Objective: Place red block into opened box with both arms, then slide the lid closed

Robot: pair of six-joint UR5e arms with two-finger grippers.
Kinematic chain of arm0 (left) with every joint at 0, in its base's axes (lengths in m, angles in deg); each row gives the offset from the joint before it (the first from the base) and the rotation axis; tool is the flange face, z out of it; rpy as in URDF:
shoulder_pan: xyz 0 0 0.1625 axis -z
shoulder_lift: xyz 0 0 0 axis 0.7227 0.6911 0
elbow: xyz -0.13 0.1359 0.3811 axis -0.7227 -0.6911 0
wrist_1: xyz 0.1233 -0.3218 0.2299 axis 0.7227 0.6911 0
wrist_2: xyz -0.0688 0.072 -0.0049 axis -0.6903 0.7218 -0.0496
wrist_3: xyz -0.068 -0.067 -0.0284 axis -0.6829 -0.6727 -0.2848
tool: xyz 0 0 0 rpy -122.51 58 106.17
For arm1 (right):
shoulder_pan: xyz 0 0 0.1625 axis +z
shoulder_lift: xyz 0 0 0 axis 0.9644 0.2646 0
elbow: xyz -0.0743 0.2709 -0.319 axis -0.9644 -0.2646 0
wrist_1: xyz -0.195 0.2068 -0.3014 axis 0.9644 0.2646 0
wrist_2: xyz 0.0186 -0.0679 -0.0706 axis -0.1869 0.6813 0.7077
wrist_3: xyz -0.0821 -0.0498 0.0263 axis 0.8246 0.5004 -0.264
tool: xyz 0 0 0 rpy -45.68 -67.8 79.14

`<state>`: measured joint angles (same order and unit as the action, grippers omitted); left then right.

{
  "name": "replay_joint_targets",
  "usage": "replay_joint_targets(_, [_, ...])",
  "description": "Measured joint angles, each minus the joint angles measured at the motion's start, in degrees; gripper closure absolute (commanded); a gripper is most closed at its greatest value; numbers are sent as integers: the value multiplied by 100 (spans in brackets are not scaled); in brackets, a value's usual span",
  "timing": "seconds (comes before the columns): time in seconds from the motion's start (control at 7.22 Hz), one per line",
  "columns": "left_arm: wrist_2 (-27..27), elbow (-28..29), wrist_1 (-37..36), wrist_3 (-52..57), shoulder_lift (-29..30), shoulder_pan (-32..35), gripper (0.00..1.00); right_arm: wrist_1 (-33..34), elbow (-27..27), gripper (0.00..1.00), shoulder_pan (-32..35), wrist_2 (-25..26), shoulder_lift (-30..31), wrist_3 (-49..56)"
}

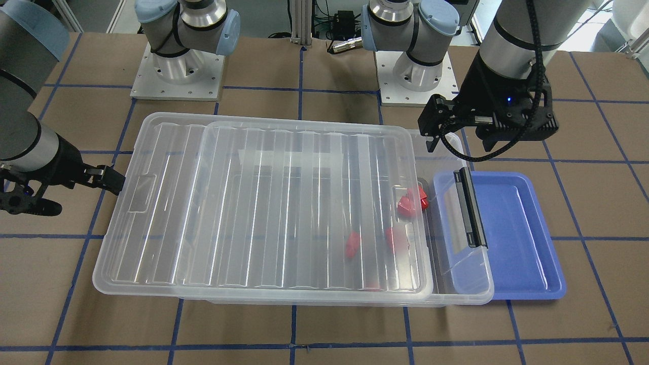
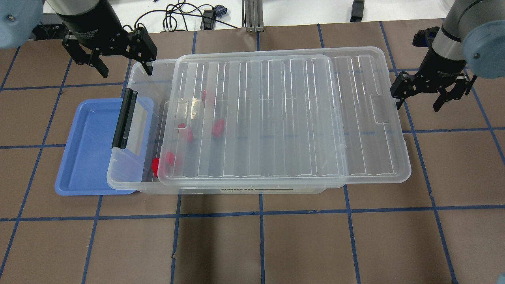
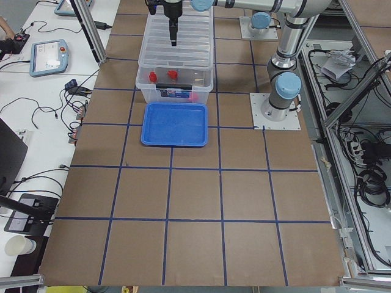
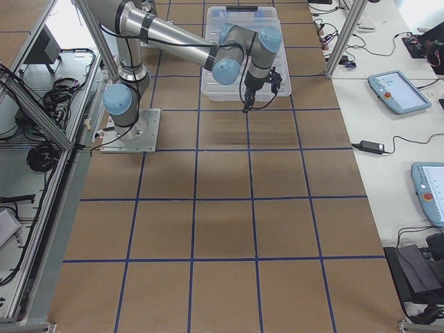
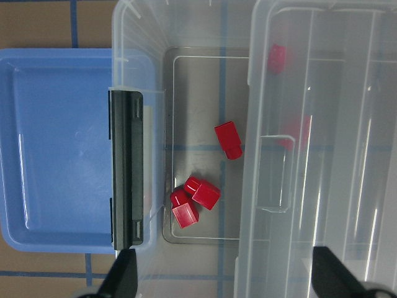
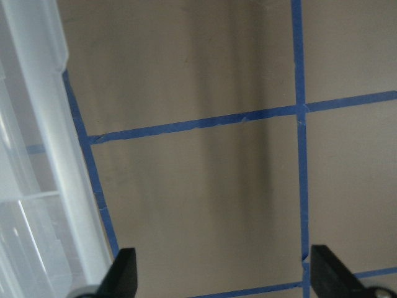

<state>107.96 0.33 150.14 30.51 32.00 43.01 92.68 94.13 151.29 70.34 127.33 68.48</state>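
nearest in the overhead view, bare surface (image 2: 252, 244) runs up to the box (image 2: 236, 190). inside it, at the end by the black handle (image 2: 124, 118), a red block (image 5: 228, 139) lies on the box's bottom. two more lie just beside it and others show under the lid (image 2: 276, 118). the placing therefore looks done, and closing the lid is the step in hand.

the lid rests on the box's rim but sits shifted toward the robot's right. it overhangs that short end and leaves a gap open at the handle end, where the box overlaps the blue tray (image 2: 86, 157). the next move likely calls for a push on the overhanging end toward the handle, kept straight so the lid does not skew.

farther back, the right jaws on the right arm (image 2: 446, 55) are spread wide and empty, just beside the lid's overhanging end near its notch. whether a finger touches the rim cannot be told. the left jaws on the left arm (image 2: 92, 27) are likewise spread and empty, hovering over the box's far corner at the open end.
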Motion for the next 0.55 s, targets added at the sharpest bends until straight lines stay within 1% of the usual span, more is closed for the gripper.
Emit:
replay_joint_targets(0.28, [-2,7,-15,-5,-6,0,0,11,1,0,311,-23,-5,-428])
replay_joint_targets(0.55, [-12,-14,-22,-34,2,0,0,21,-1,0,499,-27,-9,-590])
